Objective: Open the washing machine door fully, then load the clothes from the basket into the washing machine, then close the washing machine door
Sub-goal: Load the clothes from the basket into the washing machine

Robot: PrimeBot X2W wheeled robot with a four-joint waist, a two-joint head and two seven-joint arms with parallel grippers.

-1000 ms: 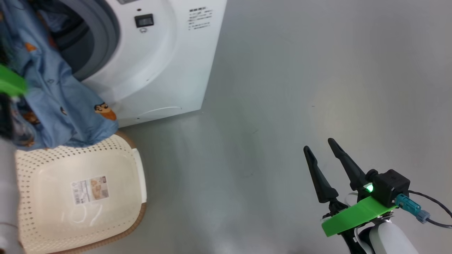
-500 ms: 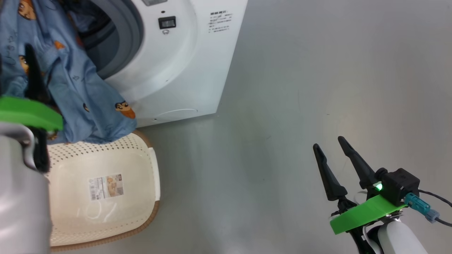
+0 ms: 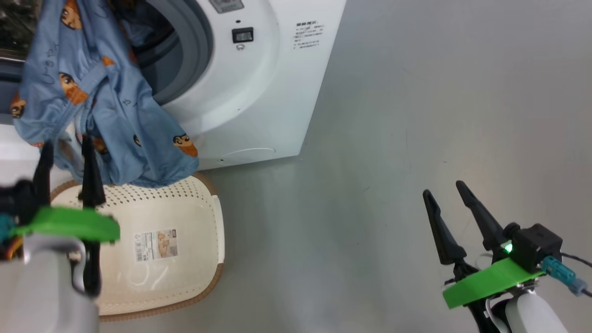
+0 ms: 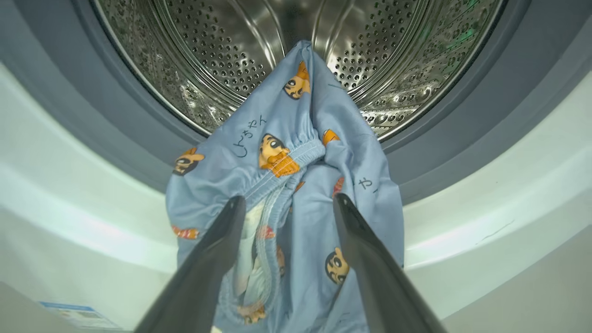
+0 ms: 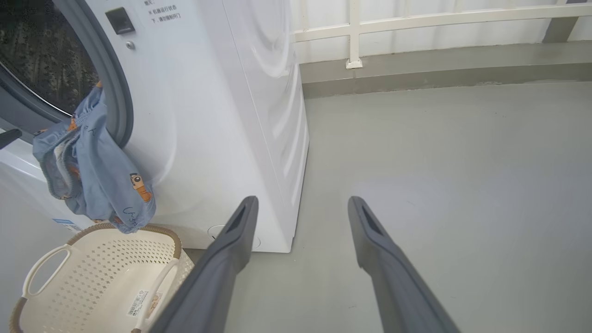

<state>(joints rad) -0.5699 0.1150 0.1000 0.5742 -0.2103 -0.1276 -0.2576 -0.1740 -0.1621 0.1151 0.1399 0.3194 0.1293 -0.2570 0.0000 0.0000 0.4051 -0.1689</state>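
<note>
The blue clothes point(image 3: 106, 125) hang half in, half out of the washer point(image 3: 259, 92). One end lies in the steel drum point(image 4: 208, 55) and the rest drapes over the grey gasket point(image 4: 92, 115) and down the front, just above the basket point(image 3: 217, 231) on the floor point(image 3: 370, 138). The left gripper point(image 4: 289, 200) is near the hanging cloth with its fingers spread apart and nothing clamped. The right gripper point(image 3: 443, 188), far right over the floor, also has its fingers apart and holds nothing.

Soft cloth clothes point(image 4: 296, 185); perforated plastic basket point(image 3: 185, 208); shiny steel drum point(image 4: 208, 55).
</note>
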